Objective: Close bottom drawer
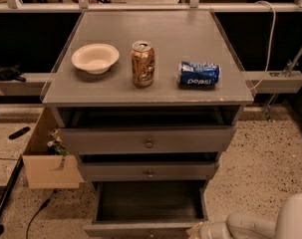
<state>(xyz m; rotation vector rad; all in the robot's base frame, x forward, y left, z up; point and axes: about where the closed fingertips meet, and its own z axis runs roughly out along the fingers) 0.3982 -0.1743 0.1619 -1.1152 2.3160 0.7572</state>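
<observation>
With the gripper at five o'clock, its grasp empty, the open bottom drawer was best pushed squarely toward twelve.

One grey cabinet with three drawers: top drawer, middle drawer, bottom drawer. One white bowl. Two cans: one gold can, one blue can. One cardboard box. One gripper, at the bottom drawer's front right corner.
</observation>
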